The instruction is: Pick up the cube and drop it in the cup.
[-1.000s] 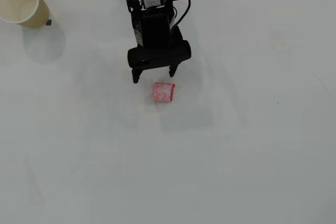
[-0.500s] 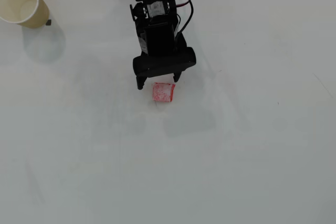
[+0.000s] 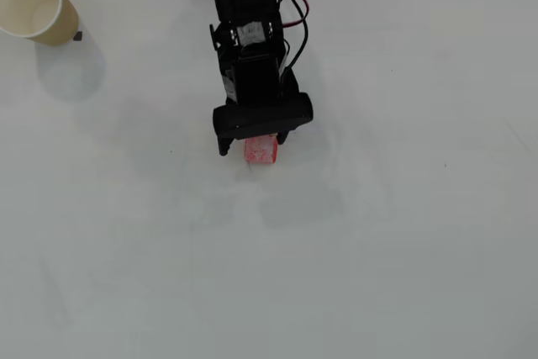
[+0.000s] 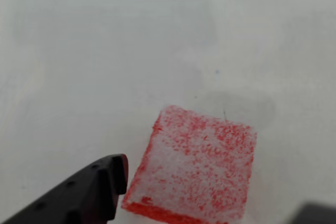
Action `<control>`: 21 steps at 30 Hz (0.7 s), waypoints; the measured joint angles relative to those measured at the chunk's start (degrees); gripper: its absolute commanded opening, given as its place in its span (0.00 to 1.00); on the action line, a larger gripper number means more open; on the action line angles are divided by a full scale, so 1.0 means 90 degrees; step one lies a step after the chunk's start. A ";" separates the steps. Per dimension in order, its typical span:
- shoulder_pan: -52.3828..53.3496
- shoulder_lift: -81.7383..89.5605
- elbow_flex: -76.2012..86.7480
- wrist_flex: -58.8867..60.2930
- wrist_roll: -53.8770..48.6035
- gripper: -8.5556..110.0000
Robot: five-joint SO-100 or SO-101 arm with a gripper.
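- Room is left open on the plain white tabletop (image 3: 378, 250) around the small red-pink speckled cube (image 3: 261, 151).
- The black two-finger gripper (image 3: 252, 145) is spread wide, straddling the cube's upper part.
- The beige paper cup (image 3: 34, 3) stands far off, top left.
- The top view shows a gap between the black left finger (image 4: 84, 195) and the cube (image 4: 197, 169).

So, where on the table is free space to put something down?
The table is bare below the cube and to its right. Crowded: the gripper straddling the cube, the arm above it, and the cup corner.
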 measured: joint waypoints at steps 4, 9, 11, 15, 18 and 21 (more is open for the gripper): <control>-0.0020 -0.0244 -0.0156 -0.0078 0.0000 0.36; -0.0029 -0.0479 -0.0293 -0.0195 0.0000 0.36; 0.0029 -0.0557 -0.0342 -0.0195 0.0000 0.36; 0.0146 -0.0674 -0.0371 -0.0215 0.0000 0.36; 0.0156 -0.0781 -0.0371 -0.0225 0.0000 0.36; 0.0137 -0.0859 -0.0371 -0.0225 0.0000 0.36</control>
